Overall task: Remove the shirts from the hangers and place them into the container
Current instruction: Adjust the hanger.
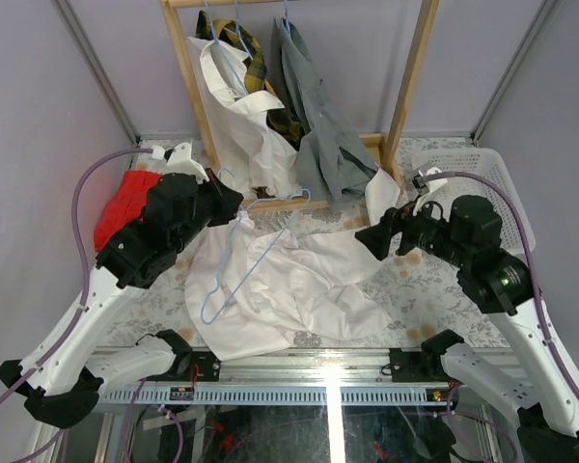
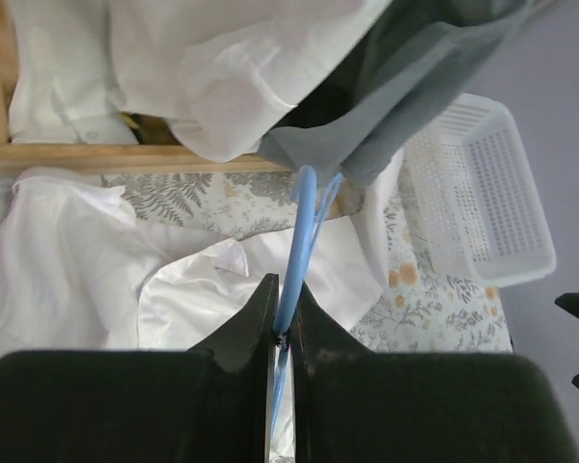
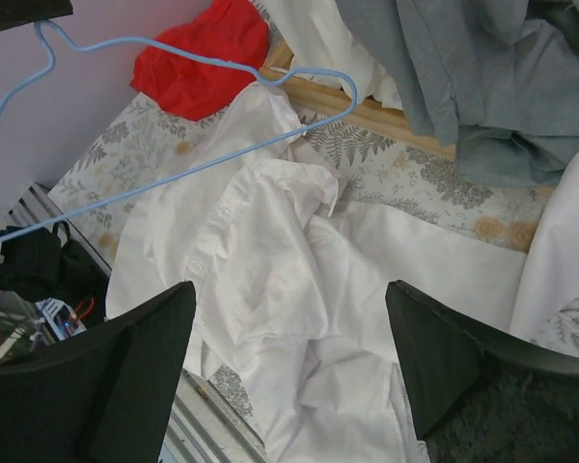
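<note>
Top external: three shirts (image 1: 320, 130) hanging, one white shirt (image 1: 289, 285) flat; left gripper (image 1: 232, 204) pinches hanger (image 2: 300, 241), right gripper (image 1: 372, 237) released.

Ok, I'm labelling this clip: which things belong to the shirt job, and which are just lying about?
Job: white shirt on the table, blue hanger, grey shirt, plaid shirt, hanging white shirt, basket.
Lying about: red cloth, wooden rack.
</note>
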Motion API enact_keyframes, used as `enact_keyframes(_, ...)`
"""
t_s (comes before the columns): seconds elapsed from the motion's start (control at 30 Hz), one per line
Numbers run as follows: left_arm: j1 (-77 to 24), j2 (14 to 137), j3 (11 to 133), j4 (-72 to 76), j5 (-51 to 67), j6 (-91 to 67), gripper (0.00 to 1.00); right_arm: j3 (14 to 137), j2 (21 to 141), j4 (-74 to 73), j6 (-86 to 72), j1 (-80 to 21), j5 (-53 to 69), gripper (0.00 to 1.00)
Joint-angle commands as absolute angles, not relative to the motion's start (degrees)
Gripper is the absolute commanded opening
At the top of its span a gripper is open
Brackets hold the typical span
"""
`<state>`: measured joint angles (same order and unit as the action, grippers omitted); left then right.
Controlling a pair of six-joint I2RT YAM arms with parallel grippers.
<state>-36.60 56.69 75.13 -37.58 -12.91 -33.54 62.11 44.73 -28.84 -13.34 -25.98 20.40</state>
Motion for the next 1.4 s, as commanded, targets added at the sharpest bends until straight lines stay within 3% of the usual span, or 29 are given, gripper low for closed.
enact_keyframes(0.0, -36.78, 58.17, 77.93, -41.92, -20.70, -38.95, 0.00, 63.33, 49.07, -25.63, -20.66, -33.73, 13.20, 0.86)
enact_keyframes(0.17, -44.58, 61.21, 79.72, -47.20, -33.33, -40.46, 0.00, 70.01, 60.14, -28.86, -19.65, -55.35, -10.67, 0.88)
enact_keyframes(0.27, -48.88, 63.23, 80.42, -49.99, -43.38, -43.56, 0.00, 72.68, 65.35, -26.61, -24.11, -62.53, -21.04, 0.92)
enact_keyframes(0.4, -50.79, 67.19, 82.84, -53.84, -47.11, -49.98, 0.00, 69.36, 66.91, -15.83, -28.73, -70.75, -30.82, 0.94)
enact_keyframes(0.5, -52.98, 69.17, 83.59, -55.14, -50.35, -51.96, 0.00, 64.98, 65.53, -8.52, -32.74, -75.11, -32.93, 0.97)
enact_keyframes(0.7, -54.18, 70.82, 83.42, -56.95, -56.17, -55.95, 0.00, 66.88, 67.55, -8.69, -34.03, -81.94, -30.03, 0.98)
enact_keyframes(0.93, -54.25, 74.28, 85.45, -57.39, -57.94, -56.45, 0.00, 66.50, 71.45, -3.39, -27.08, -89.99, -35.77, 0.96)
enact_keyframes(1.03, -54.18, 74.92, 85.76, -57.91, -59.49, -56.52, 0.00, 65.08, 72.18, -1.99, -26.07, -92.59, -44.03, 0.95)
enact_keyframes(1.27, -54.19, 75.86, 87.14, -58.05, -60.31, -56.70, 0.00, 62.84, 77.51, 4.94, -21.92, -94.06, -45.99, 0.84)
enact_keyframes(1.37, -54.22, 75.95, 87.20, -58.08, -60.22, -56.98, 0.00, 61.55, 79.41, 10.68, -17.64, -95.48, -47.79, 0.71)
